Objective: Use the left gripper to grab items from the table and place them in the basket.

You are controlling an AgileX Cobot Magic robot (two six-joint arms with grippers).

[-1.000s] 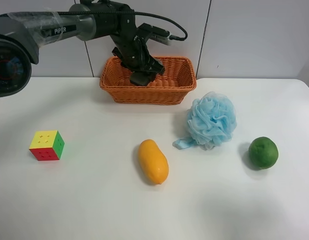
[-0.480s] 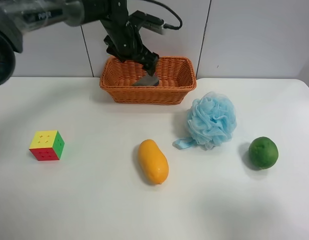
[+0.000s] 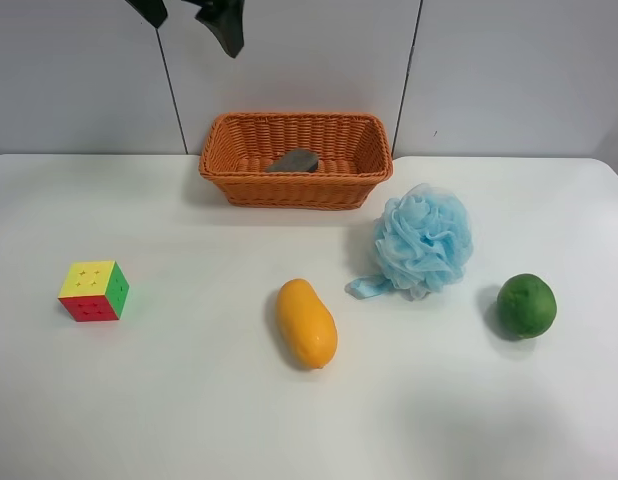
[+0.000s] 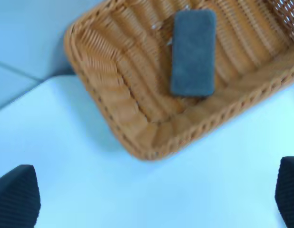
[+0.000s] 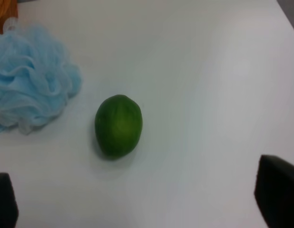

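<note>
My left gripper (image 3: 189, 12) is open and empty, raised high above the basket (image 3: 229, 188); only its black finger tips show at the exterior high view's top edge. In the left wrist view the left gripper (image 4: 151, 199) looks down on the basket (image 4: 118, 109), where the grey felt block (image 4: 193, 52) lies flat. The block also shows in the exterior high view (image 3: 294, 160). On the white table (image 3: 189, 400) lie the puzzle cube (image 3: 93, 290), mango (image 3: 306, 322), blue pouf (image 3: 423, 240) and green fruit (image 3: 526, 305).
My right gripper (image 5: 142, 199) is open over the table, with the green fruit (image 5: 118, 125) and the pouf (image 5: 30, 78) below and ahead of it. It is out of the exterior high view. A grey panelled wall (image 3: 509, 70) stands behind the basket.
The left gripper let go of the grey block inside the basket and rose up and to the view's left, almost out of the exterior high view. The block stays in the basket.
</note>
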